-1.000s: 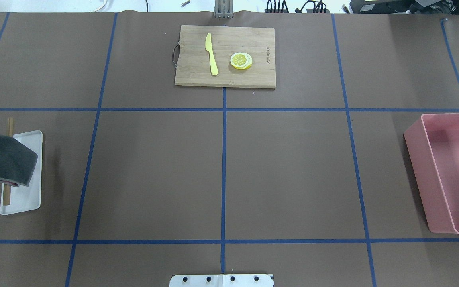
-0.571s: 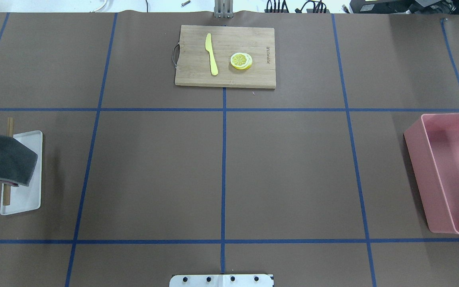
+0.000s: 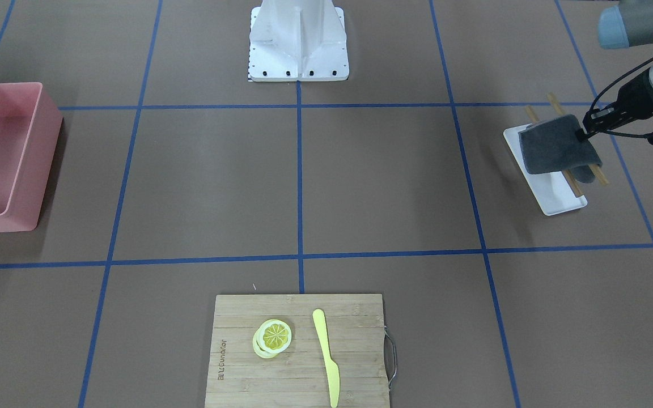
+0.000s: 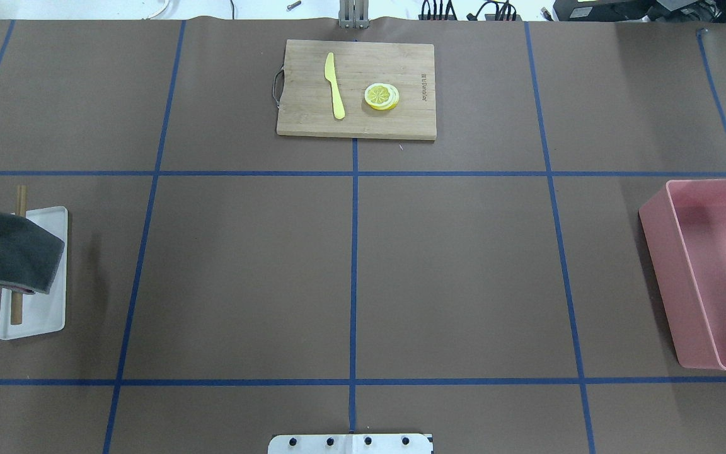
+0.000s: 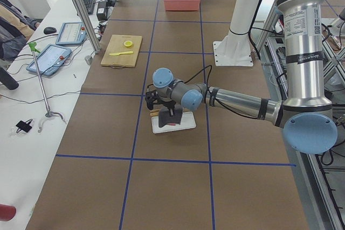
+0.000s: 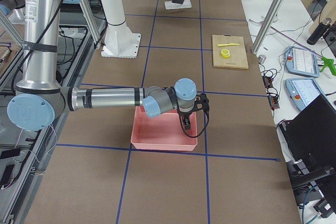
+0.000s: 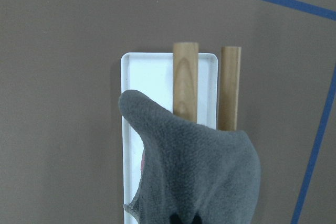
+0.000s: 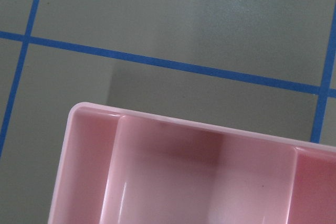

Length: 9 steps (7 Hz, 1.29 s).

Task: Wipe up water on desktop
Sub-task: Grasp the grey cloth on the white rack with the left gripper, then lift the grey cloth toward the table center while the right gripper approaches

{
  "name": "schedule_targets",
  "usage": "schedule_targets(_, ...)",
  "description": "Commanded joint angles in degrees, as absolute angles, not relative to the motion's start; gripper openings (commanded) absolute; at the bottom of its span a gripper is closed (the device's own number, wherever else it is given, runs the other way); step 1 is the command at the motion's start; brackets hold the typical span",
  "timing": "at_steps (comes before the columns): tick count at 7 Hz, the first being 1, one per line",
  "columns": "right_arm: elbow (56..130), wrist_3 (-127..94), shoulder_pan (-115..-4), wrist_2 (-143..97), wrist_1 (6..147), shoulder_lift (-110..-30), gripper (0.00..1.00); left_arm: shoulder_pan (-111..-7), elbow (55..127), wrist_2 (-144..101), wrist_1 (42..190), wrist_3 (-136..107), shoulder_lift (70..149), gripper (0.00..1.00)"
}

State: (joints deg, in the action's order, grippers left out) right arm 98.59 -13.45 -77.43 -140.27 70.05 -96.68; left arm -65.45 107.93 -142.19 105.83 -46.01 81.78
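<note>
The desktop [image 4: 451, 271] is brown with blue tape squares; I see no water on it. My left gripper [image 3: 586, 134] is shut on the corner of a grey cloth [image 3: 553, 150]. It holds the cloth over a white tray [image 3: 559, 198] and two wooden sticks [image 7: 185, 80] at the left end. The cloth also shows in the overhead view [image 4: 10, 255] and the left wrist view [image 7: 205, 171]. My right gripper [image 6: 186, 120] hangs over a pink bin [image 4: 697, 284]; I cannot tell whether it is open or shut.
A bamboo cutting board [image 4: 300, 113] lies at the far middle with a yellow knife [image 4: 335, 88] and lemon slices [image 4: 381, 96] on it. The robot's white base plate [image 4: 350, 444] is at the near edge.
My left gripper is still at the view's left edge with the cloth. More of the two sticks now shows beyond the cloth. The right arm has not moved.
</note>
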Motion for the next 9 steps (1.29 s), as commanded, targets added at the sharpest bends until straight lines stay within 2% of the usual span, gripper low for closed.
schedule_targets(1,98.7,-13.5,-77.3,-140.0,70.0,-95.5,1.00,-67.2,109.9,-152.0,105.4,-46.8,82.4,0.00)
schedule_targets(2,98.9,-13.5,-77.4,-139.8,69.9,-94.1,1.00,-68.5,110.2,-154.6,105.6,-54.3,86.0,0.00)
schedule_targets(4,99.6,-20.0,-75.4,-139.8,69.9,-88.6,1.00,-68.1,109.3,-154.6,105.4,-71.2,99.8,0.00)
schedule_targets(6,102.8,-29.4,-67.1,-134.6,70.0,-80.2,1.00,-62.3,103.8,-151.2,105.4,-87.0,116.0,0.00)
schedule_targets(7,106.4,-31.9,-62.1,-129.9,70.0,-78.8,1.00,-56.0,101.3,-144.4,105.4,-93.5,122.5,0.00)
schedule_targets(9,111.2,-35.3,-53.5,-119.7,63.4,-74.4,1.00,-50.6,99.0,-138.2,105.4,-98.2,128.3,0.00)
